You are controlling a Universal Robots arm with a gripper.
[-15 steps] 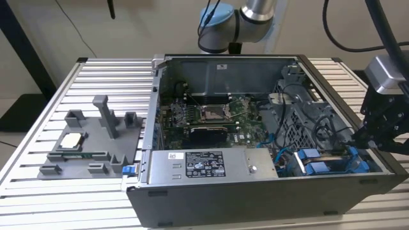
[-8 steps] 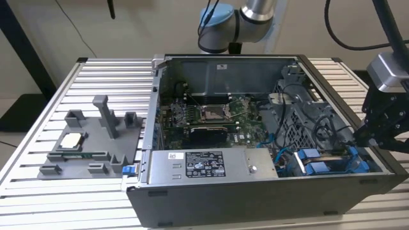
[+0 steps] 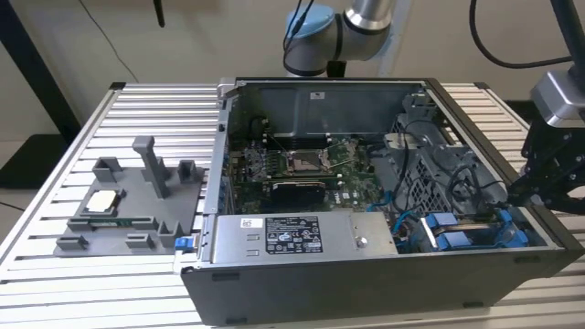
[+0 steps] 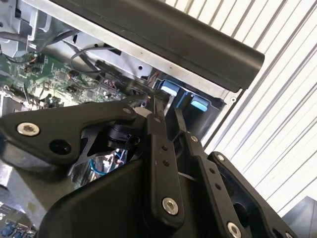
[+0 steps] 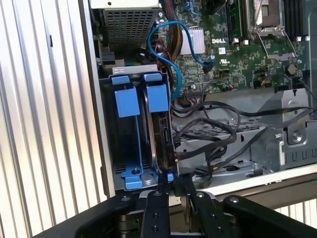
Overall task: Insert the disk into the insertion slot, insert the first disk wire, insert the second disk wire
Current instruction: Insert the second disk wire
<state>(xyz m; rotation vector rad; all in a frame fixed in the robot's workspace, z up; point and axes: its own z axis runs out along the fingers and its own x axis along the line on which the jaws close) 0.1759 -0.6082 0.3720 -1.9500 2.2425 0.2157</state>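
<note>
Open computer case [image 3: 384, 205] lies on a ribbed metal table [image 3: 109, 116]; all places below are given relative to the case.

Disk [image 5: 161, 134] sits edge-on in the insertion slot [image 5: 130, 144] at the case's front corner, blue carrier tabs standing side by side at the bay's near end. It looks seated, so the step in hand appears to be a disk wire.

Gripper [image 5: 173, 186] hangs at the case rim directly over the disk's connector end. In the first wrist view its thin black fingers [image 5: 163, 184] stand close together, nearly touching, around something small and dark at the connector (a plug, probably, but I cannot tell for certain, nor whether it is truly clamped).

To do it well, by my judgement: keep the plug square to the disk's edge, push straight along the connector axis, and let the loose black cables [image 5: 218, 126] beside the bay stay slack and out of the fingers.

Materials: bay of dark sheet metal with glossy blue plastic clips; green circuit board [image 3: 292, 164] in the case middle, densely studded; grey power box [image 3: 302, 236] with a label along the case's front wall; a curled blue cable [image 5: 166, 44] near the board.

Outside the case, a grey plastic tray [image 3: 128, 205] of moulded posts.
</note>
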